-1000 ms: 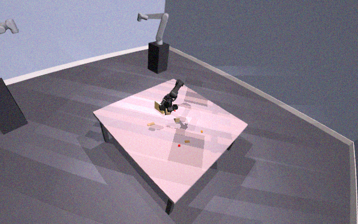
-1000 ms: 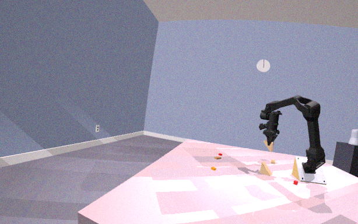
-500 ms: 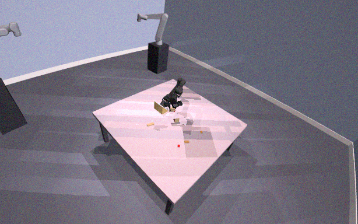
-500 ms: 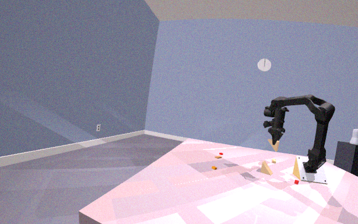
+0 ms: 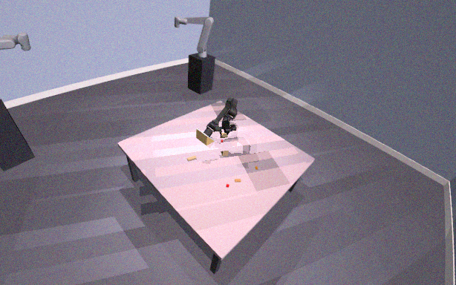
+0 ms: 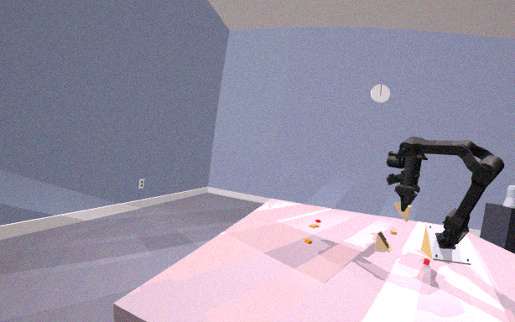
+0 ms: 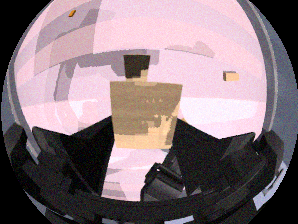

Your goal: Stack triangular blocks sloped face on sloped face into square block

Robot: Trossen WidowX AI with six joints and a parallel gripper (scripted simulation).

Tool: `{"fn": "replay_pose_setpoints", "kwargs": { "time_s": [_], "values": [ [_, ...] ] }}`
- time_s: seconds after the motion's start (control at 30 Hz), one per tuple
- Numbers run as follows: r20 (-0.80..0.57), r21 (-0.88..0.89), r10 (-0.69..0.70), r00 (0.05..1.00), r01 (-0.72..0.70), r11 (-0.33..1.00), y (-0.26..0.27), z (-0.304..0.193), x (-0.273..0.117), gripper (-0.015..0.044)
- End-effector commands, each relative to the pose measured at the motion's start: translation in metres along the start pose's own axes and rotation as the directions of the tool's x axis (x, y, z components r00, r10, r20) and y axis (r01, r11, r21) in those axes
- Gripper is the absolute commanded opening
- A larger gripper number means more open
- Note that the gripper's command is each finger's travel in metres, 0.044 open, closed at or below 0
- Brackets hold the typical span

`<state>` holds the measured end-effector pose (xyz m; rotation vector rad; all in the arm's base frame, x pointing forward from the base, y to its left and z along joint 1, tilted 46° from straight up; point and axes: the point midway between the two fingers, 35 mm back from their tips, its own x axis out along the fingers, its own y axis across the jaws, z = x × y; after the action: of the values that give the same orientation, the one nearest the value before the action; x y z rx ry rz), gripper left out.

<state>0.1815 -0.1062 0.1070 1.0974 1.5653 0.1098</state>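
Observation:
My gripper (image 5: 224,133) (image 6: 404,206) (image 7: 144,119) is shut on a tan triangular block (image 5: 223,135) (image 6: 407,214) (image 7: 145,107) and holds it well above the table. In the exterior view this block shows its wide side up and its point down. The other triangular block (image 5: 225,153) (image 6: 382,242) (image 7: 136,65) rests on the table, one face in dark shadow. It is apart from the held block, and appears just beyond it in the wrist view, which partly hides it. How well their ends line up I cannot tell.
A larger tan wedge (image 5: 204,137) (image 6: 426,243) stands near the arm's base, with a small red block (image 5: 222,141) (image 6: 426,262) nearby. A small tan block (image 5: 191,158) (image 6: 393,231) (image 7: 230,76), orange pieces (image 5: 238,180) (image 6: 308,241) (image 7: 72,13) and another red piece (image 5: 227,185) (image 6: 318,220) lie on the table (image 5: 219,230).

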Motion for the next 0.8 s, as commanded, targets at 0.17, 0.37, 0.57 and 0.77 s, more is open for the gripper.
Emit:
{"fn": "replay_pose_setpoints", "kwargs": {
  "time_s": [0.17,0.37,0.57,0.77],
  "values": [
    [-0.004,0.008,0.007,1.000,-0.007,1.000,0.013,-0.014,0.004,0.0000],
    [-0.014,0.004,0.009,1.000,-0.009,1.000,0.013,-0.001,0.029,0.0000],
    [-0.028,-0.001,0.012,1.000,-0.012,1.000,0.014,0.008,0.056,0.0000],
    [-0.040,-0.004,0.016,0.999,-0.016,1.000,0.015,0.013,0.076,0.0000]
  ]
}}
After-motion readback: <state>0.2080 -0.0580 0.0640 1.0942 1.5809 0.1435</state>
